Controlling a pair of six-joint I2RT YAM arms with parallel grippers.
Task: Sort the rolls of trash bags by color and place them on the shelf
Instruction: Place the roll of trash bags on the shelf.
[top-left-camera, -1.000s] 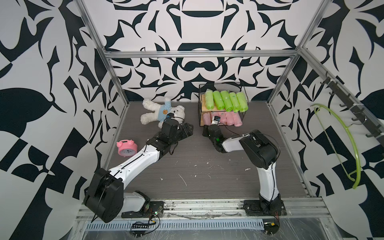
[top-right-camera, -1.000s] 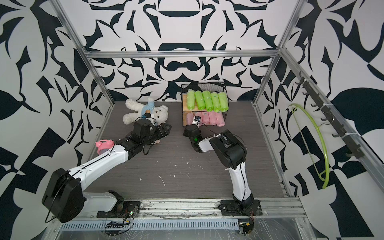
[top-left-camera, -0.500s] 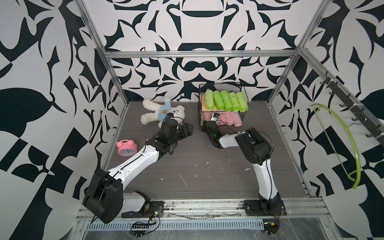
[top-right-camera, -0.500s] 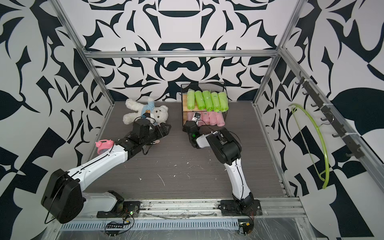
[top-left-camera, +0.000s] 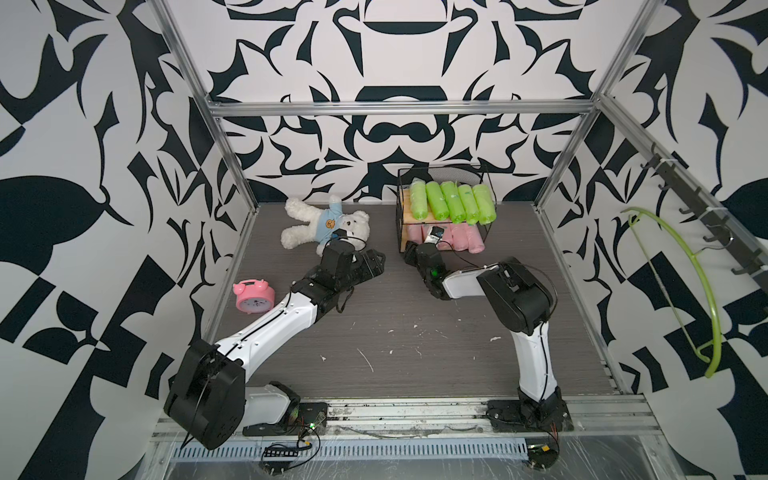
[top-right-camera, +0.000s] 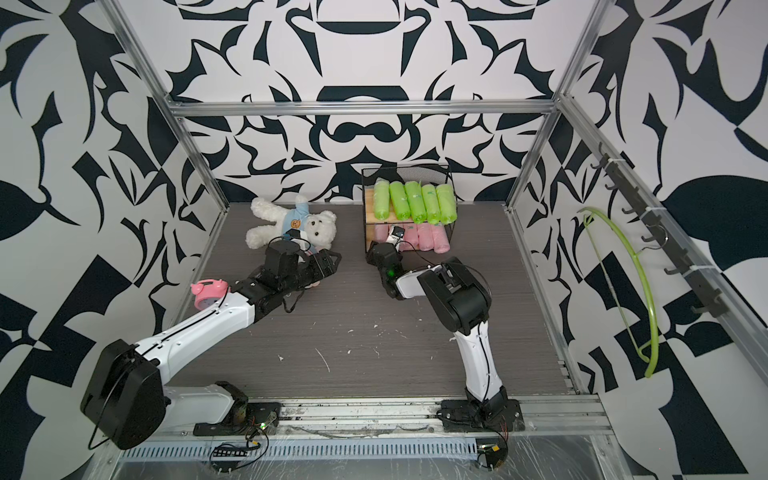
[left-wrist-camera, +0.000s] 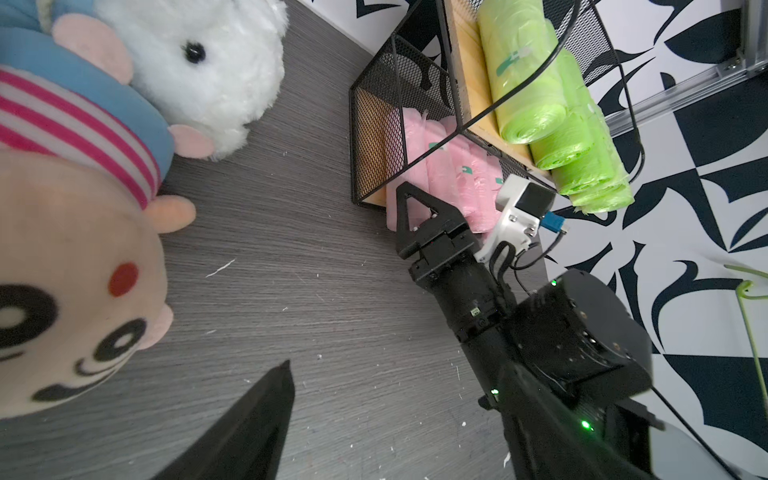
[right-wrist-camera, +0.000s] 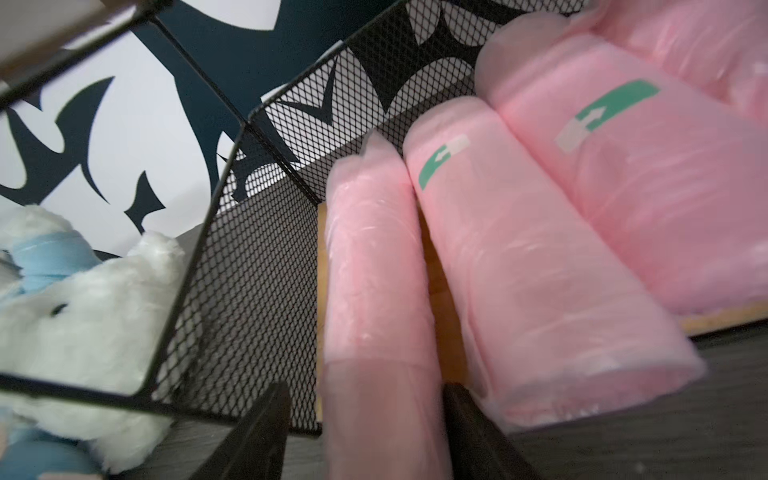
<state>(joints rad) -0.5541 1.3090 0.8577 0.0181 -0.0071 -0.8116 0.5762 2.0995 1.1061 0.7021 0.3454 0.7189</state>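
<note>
Just now, the right gripper (right-wrist-camera: 365, 388) has stayed at the lower shelf (left-wrist-camera: 374, 137) and its jaws have been parted. The last pink roll (right-wrist-camera: 374, 270) is seen lying between the loosened fingers on the lower board, beside the mesh side wall and next to the other pink rolls (top-left-camera: 461, 237). Five green rolls (top-left-camera: 451, 201) are lined up on the upper board. The sort is judged all but complete, with only a clean withdrawal left. The left gripper (top-left-camera: 372, 264) is held with jaws wide, no roll in it, near a plush doll (left-wrist-camera: 62, 270).

Black-and-white patterned walls (top-left-camera: 395, 50), grey woodgrain floor (top-left-camera: 415, 332), aluminium frame (top-left-camera: 399, 107)
</note>
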